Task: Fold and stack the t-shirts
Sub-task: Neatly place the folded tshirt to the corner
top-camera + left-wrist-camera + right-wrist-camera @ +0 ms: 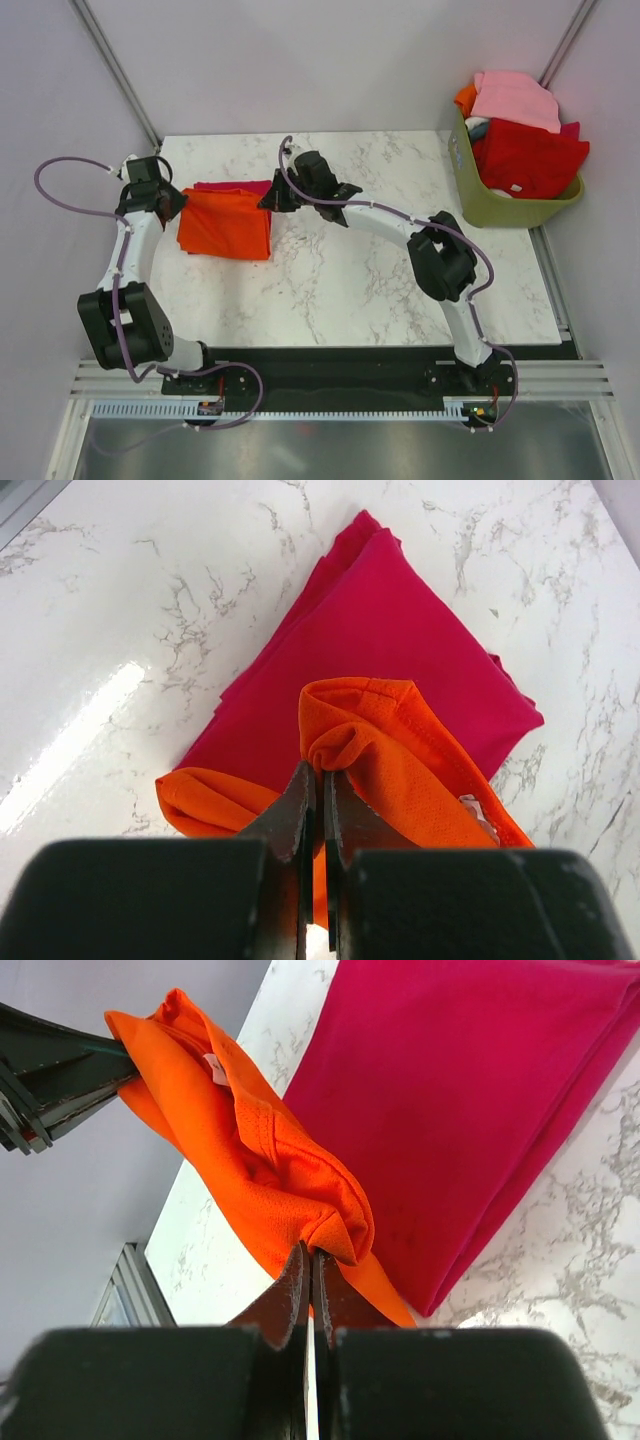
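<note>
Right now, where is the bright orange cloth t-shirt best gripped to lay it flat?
Take the orange t-shirt by its two far corners, left gripper from the left, right gripper from the right; pinched so, it hangs spread over the folded crimson t-shirt.

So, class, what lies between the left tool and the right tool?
The orange t-shirt, pinched at one side by the left tool and at the other by the right tool, over the crimson t-shirt. The top view shows it.
</note>
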`<action>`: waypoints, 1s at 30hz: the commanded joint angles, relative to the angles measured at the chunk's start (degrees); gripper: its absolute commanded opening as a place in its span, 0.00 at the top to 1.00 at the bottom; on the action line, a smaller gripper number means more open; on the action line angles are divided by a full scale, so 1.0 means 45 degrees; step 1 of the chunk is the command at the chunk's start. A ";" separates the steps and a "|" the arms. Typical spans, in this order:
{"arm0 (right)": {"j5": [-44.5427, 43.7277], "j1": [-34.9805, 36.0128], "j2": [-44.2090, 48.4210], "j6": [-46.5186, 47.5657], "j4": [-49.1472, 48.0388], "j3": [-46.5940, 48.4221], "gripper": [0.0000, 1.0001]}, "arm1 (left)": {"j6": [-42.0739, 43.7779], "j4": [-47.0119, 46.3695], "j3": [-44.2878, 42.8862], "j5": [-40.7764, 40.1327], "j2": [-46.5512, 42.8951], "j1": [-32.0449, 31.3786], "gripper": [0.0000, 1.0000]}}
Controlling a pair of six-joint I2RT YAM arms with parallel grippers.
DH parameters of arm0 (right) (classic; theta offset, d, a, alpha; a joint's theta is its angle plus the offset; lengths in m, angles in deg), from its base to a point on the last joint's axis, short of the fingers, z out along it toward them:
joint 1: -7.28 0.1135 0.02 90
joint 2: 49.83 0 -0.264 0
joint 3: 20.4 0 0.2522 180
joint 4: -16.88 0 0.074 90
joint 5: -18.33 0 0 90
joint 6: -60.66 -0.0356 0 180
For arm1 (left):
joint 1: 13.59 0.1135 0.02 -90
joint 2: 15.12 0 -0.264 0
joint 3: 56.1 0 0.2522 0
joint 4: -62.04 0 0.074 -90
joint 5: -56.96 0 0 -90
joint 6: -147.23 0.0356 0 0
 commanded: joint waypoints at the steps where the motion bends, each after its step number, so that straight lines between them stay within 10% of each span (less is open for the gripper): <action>1: -0.0298 -0.0054 -0.0483 -0.0013 -0.0053 0.1334 1.00 | 0.0411 -0.0304 -0.0942 -0.0620 0.0672 0.0168 0.98; 27: -0.0260 -0.1342 -0.4936 -0.0559 0.0378 0.6276 0.99 | 0.0411 -0.1145 -0.4614 0.0766 0.6100 0.0344 0.98; 29: -0.0279 -0.1362 -0.5423 -0.0618 0.0280 0.6569 0.85 | 0.0392 -0.1106 -0.5044 0.0805 0.6415 0.0363 0.93; 30: -0.0318 -0.1382 -0.5561 -0.0657 0.0280 0.6841 0.64 | 0.0334 -0.1047 -0.5122 0.0980 0.6648 0.0383 0.87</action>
